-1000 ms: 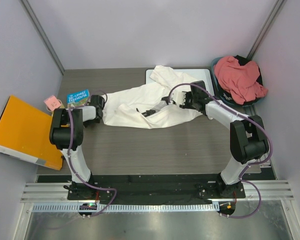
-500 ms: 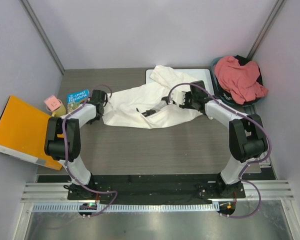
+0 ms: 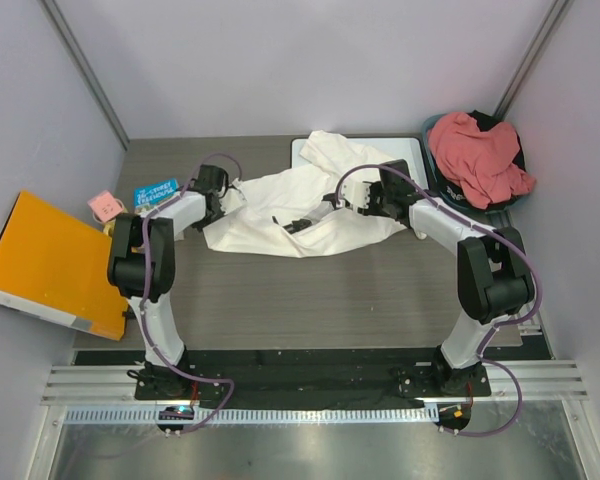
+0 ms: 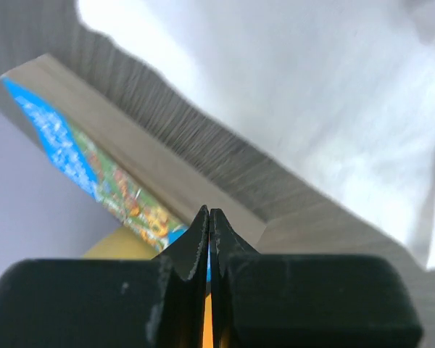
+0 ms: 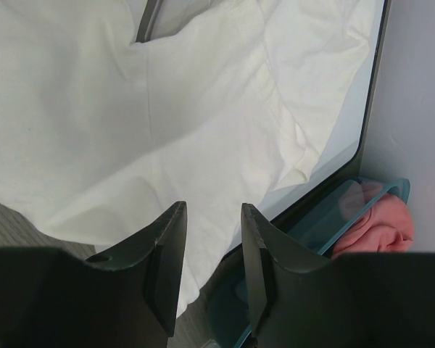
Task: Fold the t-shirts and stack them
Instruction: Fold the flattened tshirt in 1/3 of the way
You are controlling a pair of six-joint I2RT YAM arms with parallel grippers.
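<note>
A large white t-shirt (image 3: 300,208) lies crumpled across the middle of the table, its far end draped over the whiteboard (image 3: 412,150). A salmon t-shirt (image 3: 478,155) is bunched in a teal basket (image 3: 508,208) at the far right. My left gripper (image 3: 223,190) sits at the white shirt's left end, shut with nothing between its fingers. In the left wrist view the white t-shirt (image 4: 312,87) lies beyond the left gripper (image 4: 209,212). My right gripper (image 3: 365,197) hovers open over the white t-shirt (image 5: 130,109), holding nothing. The salmon t-shirt (image 5: 380,226) shows at the right wrist view's lower right, past the right gripper (image 5: 214,210).
A blue picture book (image 3: 156,190) lies just left of my left gripper, and shows as the blue book (image 4: 80,159) in the left wrist view. A pink object (image 3: 103,205) and an orange folder (image 3: 50,265) sit off the table's left edge. Pale lavender walls close in on three sides.
My left gripper has moved right and away, onto the shirt's left end, opening briefly and shutting again. The shirt's left edge has bunched a little. The right arm has stayed still.
</note>
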